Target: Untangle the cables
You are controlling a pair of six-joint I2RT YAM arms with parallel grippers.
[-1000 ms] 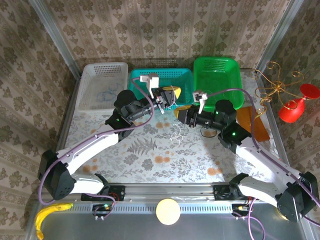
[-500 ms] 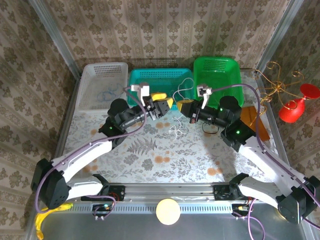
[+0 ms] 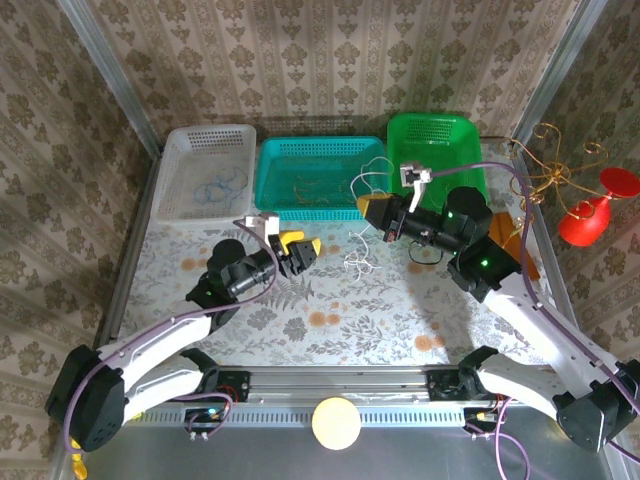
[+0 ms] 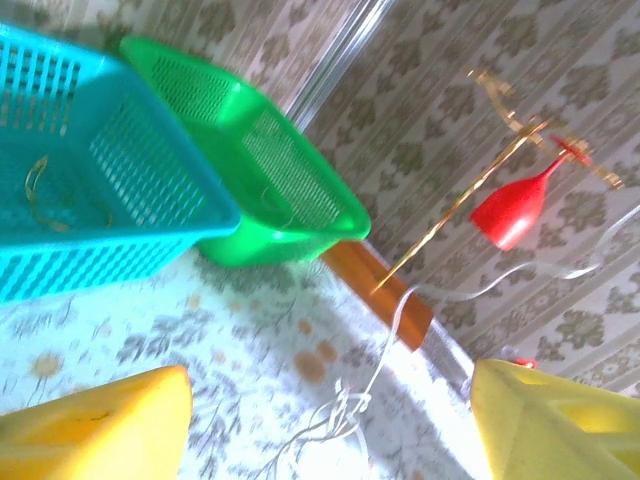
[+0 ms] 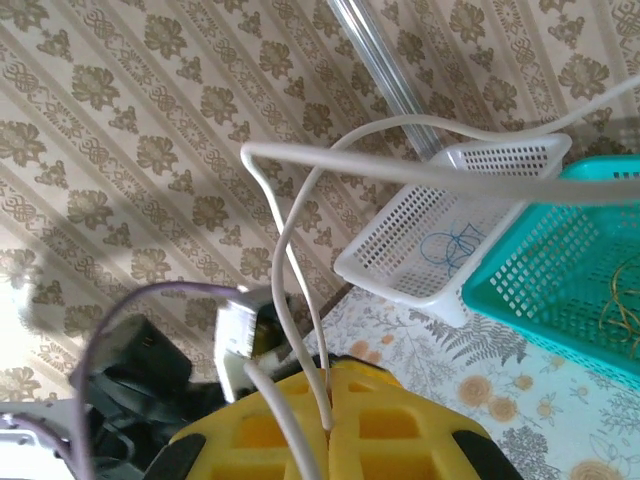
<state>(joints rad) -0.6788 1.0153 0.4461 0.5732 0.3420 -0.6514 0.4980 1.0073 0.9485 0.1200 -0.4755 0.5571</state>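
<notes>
1. The right gripper (image 3: 374, 211) is clamped on the pale white cable (image 3: 355, 263). The cable loops up by the teal basket (image 3: 320, 143) and trails down to a small tangle on the table (image 3: 300, 330).
2. The left gripper (image 3: 299, 250) hangs with its jaws apart, holding nothing, near the tangle's left.
3. Blue cables (image 3: 222, 186) lie in the white basket (image 3: 210, 130), and gold cables (image 3: 312, 185) lie in the teal one.
4. The wire looks light, limp and slippery, so a firm pinch just beside the tangle probably suits best.
</notes>
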